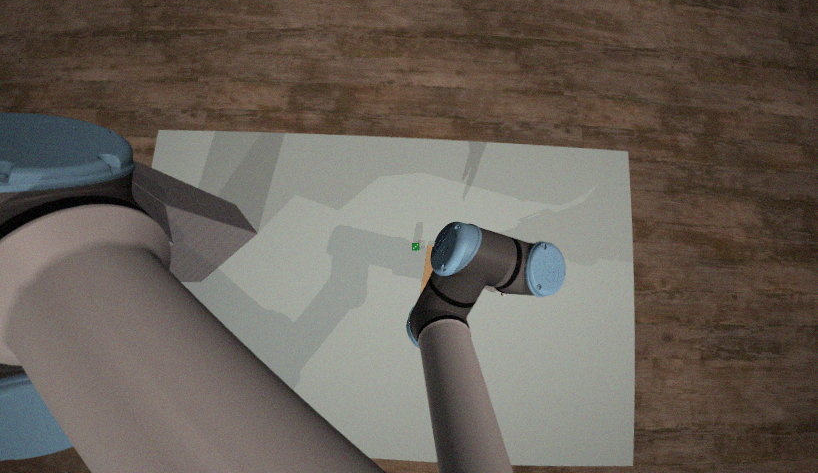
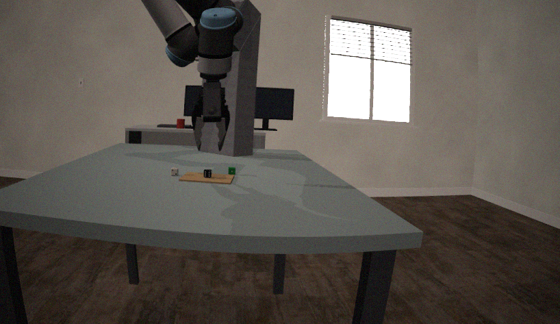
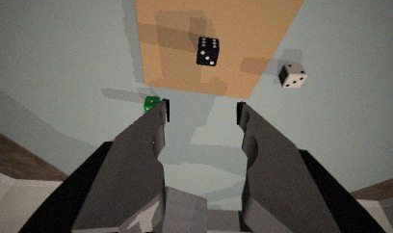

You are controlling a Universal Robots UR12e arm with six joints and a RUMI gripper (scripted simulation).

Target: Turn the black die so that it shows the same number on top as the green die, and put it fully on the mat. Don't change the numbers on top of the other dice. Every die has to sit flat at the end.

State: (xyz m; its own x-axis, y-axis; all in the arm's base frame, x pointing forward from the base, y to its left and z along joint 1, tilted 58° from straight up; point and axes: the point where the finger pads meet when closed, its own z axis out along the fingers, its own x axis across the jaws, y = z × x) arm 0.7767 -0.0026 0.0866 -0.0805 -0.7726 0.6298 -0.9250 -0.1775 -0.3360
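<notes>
- The black die (image 2: 207, 173) (image 3: 208, 51) is seen on the mat (image 1: 426, 268) (image 2: 189, 177) (image 3: 169, 73), at 12 o'clock from the fingertips in the wrist view. The gripper (image 2: 210, 148) (image 3: 202, 102) is held above the table (image 2: 289, 221), fingers apart, with nothing gripped. If it is shut too high or off to one side, the die may be missed or knocked.
- Three dots seem to be shown on top of the black die, and six on a side. The top of the green die (image 1: 415, 246) (image 2: 231, 170) (image 3: 151, 102) cannot be read for sure. If it is read wrong, the wrong turn may be made.
- The green die is found between 7 and 8 o'clock from the black one in the wrist view. It may be bumped over if the fingers are swung wide and low.
- The white die (image 2: 174, 172) (image 3: 293, 76) is found between 3 and 4 o'clock. Its top may be changed by the same kind of bump.
- If the black die is let go tipped or too high, it may be rolled to a wrong number, or off the mat's edge.
</notes>
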